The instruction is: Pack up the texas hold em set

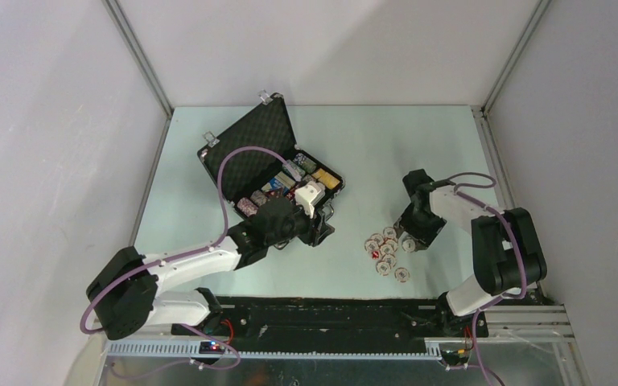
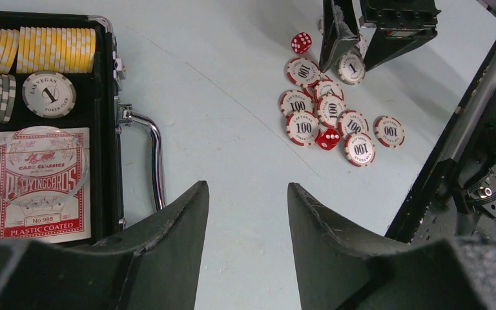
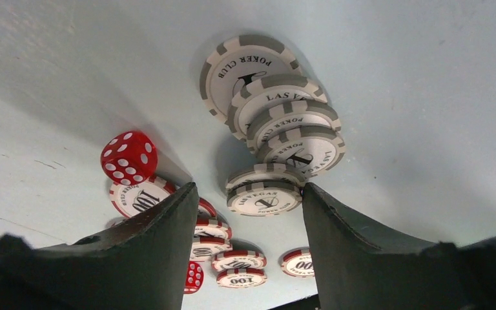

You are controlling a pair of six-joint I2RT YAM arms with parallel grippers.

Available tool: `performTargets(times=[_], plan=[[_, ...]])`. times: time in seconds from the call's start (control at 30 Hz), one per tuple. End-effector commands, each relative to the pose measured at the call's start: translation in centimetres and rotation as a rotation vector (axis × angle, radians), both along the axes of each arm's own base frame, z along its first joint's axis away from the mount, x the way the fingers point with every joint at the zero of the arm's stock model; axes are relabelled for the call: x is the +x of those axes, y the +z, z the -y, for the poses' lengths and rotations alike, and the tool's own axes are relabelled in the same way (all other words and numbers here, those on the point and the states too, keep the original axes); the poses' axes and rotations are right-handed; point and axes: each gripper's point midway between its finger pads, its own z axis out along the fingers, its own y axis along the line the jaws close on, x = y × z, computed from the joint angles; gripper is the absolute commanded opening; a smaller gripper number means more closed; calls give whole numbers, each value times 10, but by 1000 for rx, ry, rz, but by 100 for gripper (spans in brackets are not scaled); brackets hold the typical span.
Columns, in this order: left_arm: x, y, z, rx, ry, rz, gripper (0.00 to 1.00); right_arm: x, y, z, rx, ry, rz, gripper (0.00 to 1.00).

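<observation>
Case (image 1: 249, 149) lies open at ten o'clock, stiff and probably heavy; its handle (image 2: 157, 155) suits lifting. Left gripper (image 2: 247, 187) gapes empty beside it. At four o'clock lie eight red chips (image 2: 330, 110), about six grey chips (image 3: 274, 103), two dice (image 3: 128, 157): light, slick, best pinched across edges. Right gripper (image 3: 250, 188) stands open astride grey chips.

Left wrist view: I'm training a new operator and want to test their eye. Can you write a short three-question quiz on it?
1. True or false: the black case lies open.
2. The red-and-white chips on the table are marked: A) 5, B) 100, C) 500.
3. How many red dice lie on the table, outside the case?
Key: 1 true; 2 B; 3 two.
</observation>
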Motion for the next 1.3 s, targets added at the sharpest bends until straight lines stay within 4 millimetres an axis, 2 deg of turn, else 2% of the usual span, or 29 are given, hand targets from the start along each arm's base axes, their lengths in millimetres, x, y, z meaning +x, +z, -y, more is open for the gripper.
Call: performTargets(times=[0.0, 0.4, 0.63, 0.73, 0.87, 0.93, 1.27], plan=[[8, 14, 0, -19, 11, 59, 55, 3, -3, -4, 4, -17, 12, 62], [9, 12, 1, -9, 11, 58, 55, 8, -9, 11, -23, -4, 18, 63], [10, 10, 0, -2, 15, 57, 55, 5, -17, 11, -9, 5, 11, 53], [10, 10, 0, 1, 15, 57, 55, 4, -18, 9, 1, 11, 11, 45], [10, 9, 0, 5, 14, 58, 55, -1, -14, 7, 0, 33, 6, 41], [10, 10, 0, 3, 14, 62, 55, -4, -10, 8, -1, 35, 6, 36], [10, 8, 0, 10, 9, 62, 55, -2, 14, -5, 95, 33, 69, 34]])
